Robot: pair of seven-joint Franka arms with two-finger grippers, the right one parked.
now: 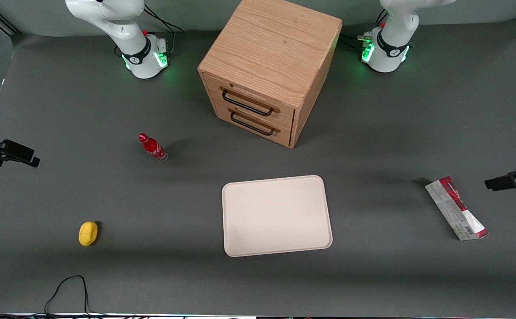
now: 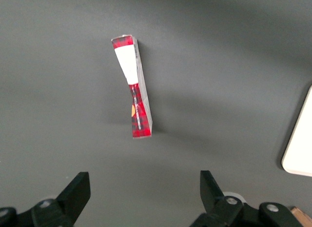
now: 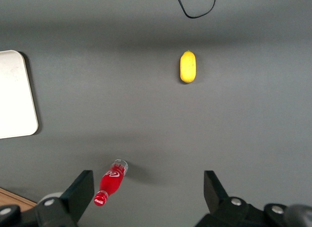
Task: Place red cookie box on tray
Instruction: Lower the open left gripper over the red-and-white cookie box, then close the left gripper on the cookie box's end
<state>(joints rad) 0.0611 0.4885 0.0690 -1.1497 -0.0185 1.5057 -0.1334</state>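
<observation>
Tool (image 2: pixel 145 188) hovering above the table (image 1: pixel 63 110), fingers (image 2: pixel 78 190) spread wide apart, nothing between them, no contact with anything. Directly beneath, red cookie box (image 2: pixel 134 88) standing on a long narrow edge, red and white narrow side facing up, clear of both fingertips. In the front view, red cookie box (image 1: pixel 456 208) near the working arm's end of the table, lying at a slant, pale printed face with barcode showing, well apart from everything else. Tray (image 1: pixel 277 215) flat around the table's middle, closer to the front-camera edge than the cabinet, nothing on it; one rounded corner of tray (image 2: pixel 300 149) visible from the wrist camera, well apart from the box. Wooden two-drawer cabinet (image 1: pixel 270 66) upright, farther from the front camera than the tray, both drawers closed, dark handles facing the tray. Small red bottle (image 1: pixel 152 147) with red cap standing toward the parked arm's end, beside the cabinet but well apart from it. Yellow lemon-like object (image 1: pixel 88 233) also toward the parked arm's end, nearer the front camera than the bottle. Black cable (image 1: pixel 65 288) looped at the table's front-camera edge.
</observation>
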